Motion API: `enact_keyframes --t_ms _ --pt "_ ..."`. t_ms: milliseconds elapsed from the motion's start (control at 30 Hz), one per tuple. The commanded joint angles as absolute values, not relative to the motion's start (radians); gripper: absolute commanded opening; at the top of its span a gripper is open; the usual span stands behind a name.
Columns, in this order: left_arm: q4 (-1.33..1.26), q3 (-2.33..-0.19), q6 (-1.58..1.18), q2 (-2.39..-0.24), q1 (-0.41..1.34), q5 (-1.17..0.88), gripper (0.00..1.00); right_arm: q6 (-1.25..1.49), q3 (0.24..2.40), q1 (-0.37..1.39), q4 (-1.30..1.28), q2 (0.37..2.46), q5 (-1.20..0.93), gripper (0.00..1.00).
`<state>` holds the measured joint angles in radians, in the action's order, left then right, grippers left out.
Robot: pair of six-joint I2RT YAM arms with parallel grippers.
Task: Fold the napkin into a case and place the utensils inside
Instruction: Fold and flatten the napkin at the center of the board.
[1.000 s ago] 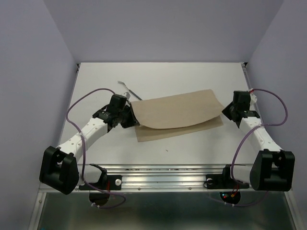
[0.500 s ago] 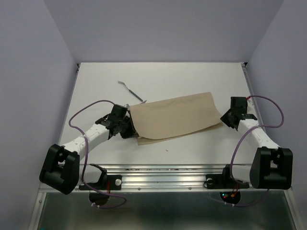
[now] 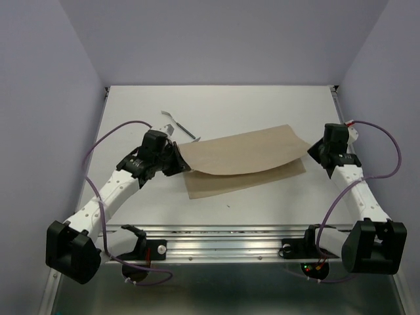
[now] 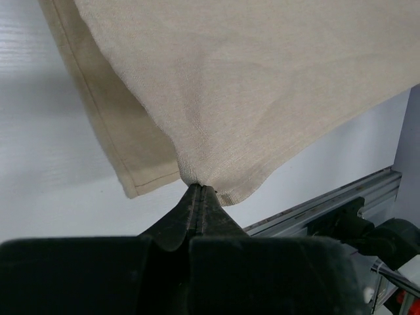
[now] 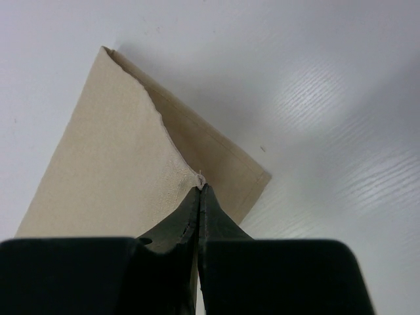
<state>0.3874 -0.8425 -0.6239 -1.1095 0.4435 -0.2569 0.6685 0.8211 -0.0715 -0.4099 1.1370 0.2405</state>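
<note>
Both claws (image 4: pixel 200 191) (image 5: pixel 199 188) and napkin (image 3: pixel 243 154) flap higher up.

The napkin (image 3: pixel 243 154) lies across the middle of the table (image 3: pixel 262 105), its long side running left to right. It is doubled over: a lower layer rests flat on the table, and an upper layer arches above it, with the lower layer's near edge showing in front. The left gripper (image 3: pixel 176 161) is at the napkin's left end, pinching the upper layer's corner. The right gripper (image 3: pixel 312 151) is at the right end, pinching the upper layer's other corner. The utensils (image 3: pixel 180 125) lie on the table behind the left gripper, their near end reaching the napkin's far left corner. A rail (image 3: pixel 216 246) runs along the table's near edge, between the arm bases.
</note>
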Motion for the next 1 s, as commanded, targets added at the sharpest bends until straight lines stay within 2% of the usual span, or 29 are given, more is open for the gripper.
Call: enact_keyframes --t_ms 0,233,400,967 --pt "0.402 -0.783 -0.614 -1.095 0.448 -0.300 0.00 0.661 0.816 -0.080 -0.422 1.127 0.273 0.01" --pt "0.272 -0.605 -0.640 -1.143 0.448 -0.348 0.00 0.664 0.750 -0.080 -0.393 1.172 0.272 0.01" --pt "0.215 -0.552 -0.653 -1.198 0.448 -0.354 0.00 0.663 0.724 -0.080 -0.373 1.213 0.261 0.01" --pt "0.322 -0.656 -0.650 -1.108 0.448 -0.310 0.00 0.664 0.750 -0.080 -0.376 1.174 0.271 0.01"
